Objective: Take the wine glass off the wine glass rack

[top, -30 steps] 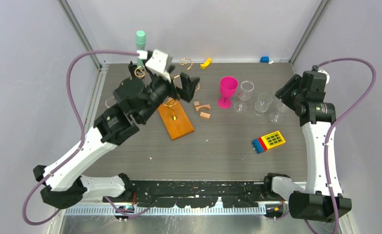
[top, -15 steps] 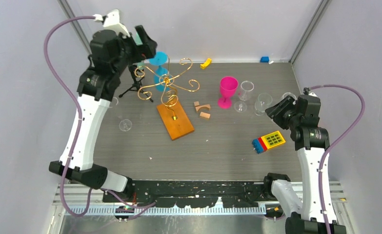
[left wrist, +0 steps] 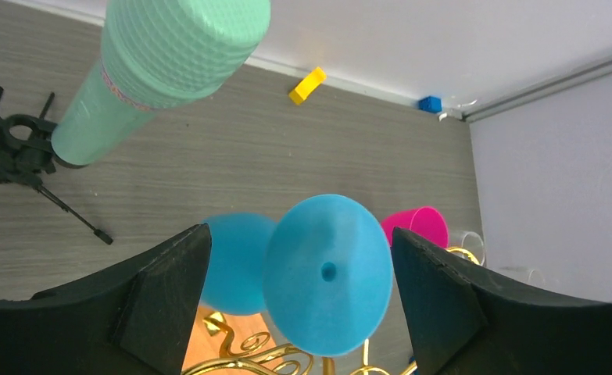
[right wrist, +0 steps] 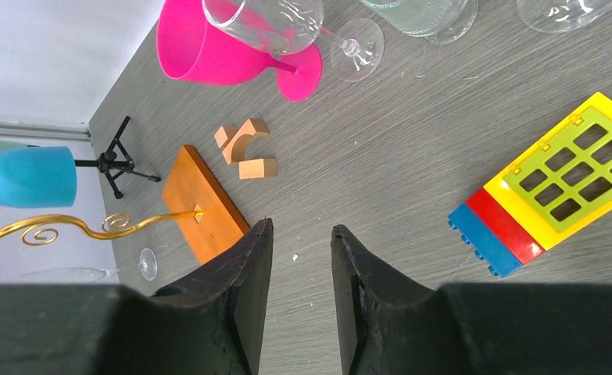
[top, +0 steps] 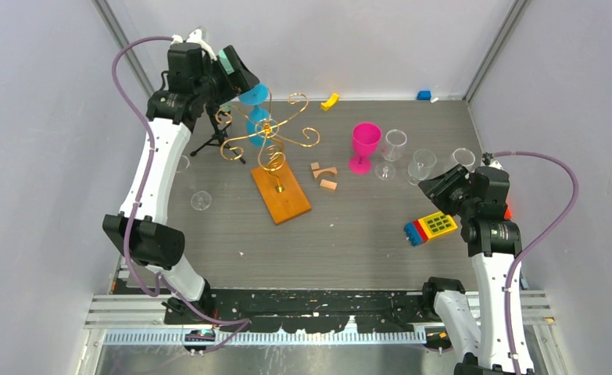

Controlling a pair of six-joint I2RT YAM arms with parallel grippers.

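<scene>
The wine glass rack (top: 272, 139) is gold wire with curled arms on an orange wooden base (top: 285, 197). A blue wine glass (top: 255, 109) hangs upside down on its rear left arm. My left gripper (top: 236, 75) is open, high at the back left, just behind the glass. In the left wrist view the glass's round foot (left wrist: 327, 269) sits between my open fingers (left wrist: 170, 273) with a gap on each side, and its bowl (left wrist: 236, 262) lies beyond. My right gripper (top: 435, 187) is open and empty over the table; in its wrist view (right wrist: 302, 230) the rack base (right wrist: 205, 203) shows.
A green microphone (left wrist: 154, 70) stands on a black tripod (top: 212, 141) beside the rack. A pink goblet (top: 365, 144), clear glasses (top: 421, 164), wooden blocks (top: 324, 176), a toy brick piece (top: 431, 226), a yellow block (top: 331, 100) and an upright clear glass (top: 201, 201) lie around.
My left arm came down from higher over the rack to the back left, then edged toward the blue glass's foot. My right arm drew back toward the near left.
</scene>
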